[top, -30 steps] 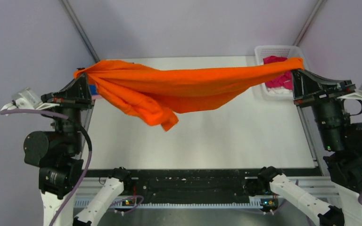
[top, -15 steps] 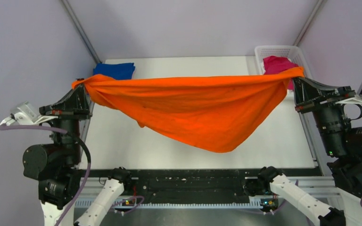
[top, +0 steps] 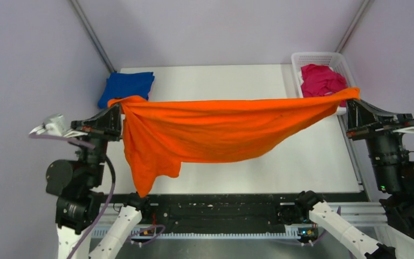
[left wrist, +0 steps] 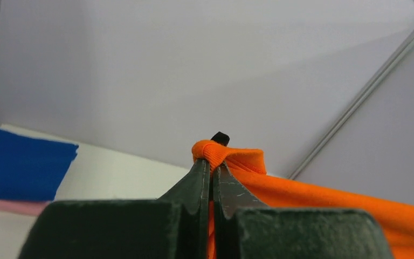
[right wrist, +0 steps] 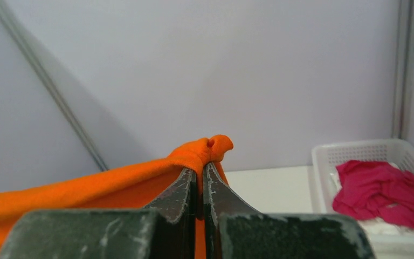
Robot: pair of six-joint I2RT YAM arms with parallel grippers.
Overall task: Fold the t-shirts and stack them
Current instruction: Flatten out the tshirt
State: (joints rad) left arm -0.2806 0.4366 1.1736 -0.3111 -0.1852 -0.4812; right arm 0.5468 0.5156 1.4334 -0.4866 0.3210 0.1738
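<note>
Tabletop (top: 302,156): nothing flat on it yet except the stack in the upper left.

Orange t-shirt (top: 215,129): fully airborne, strung across mid-frame between both arms. A second ago it was a twisted rope with a lump hanging off it. Half a second ago it bellied open. Now it's a wider sheet, and both grip points have come down-frame, with the left one moved inward. The drape is lopsided: a long tail hangs at lower left, down to the near tabletop edge. My read is that the shake-out mostly worked and lay-down is next, but the left side probably needs flattening first.

White basket (top: 315,55), upper right: magenta t-shirt (top: 323,81) is crumpled inside, not yet folded.

Blue t-shirt (top: 126,86): folded, upper left, now uncovered. The left wrist view shows a pale pink t-shirt (left wrist: 0,206) edge under it.

Left claw (top: 119,108): pinched tight on a bunched orange corner.

Right claw (top: 353,100): same, clamped on the opposite corner, just beside the basket.
</note>
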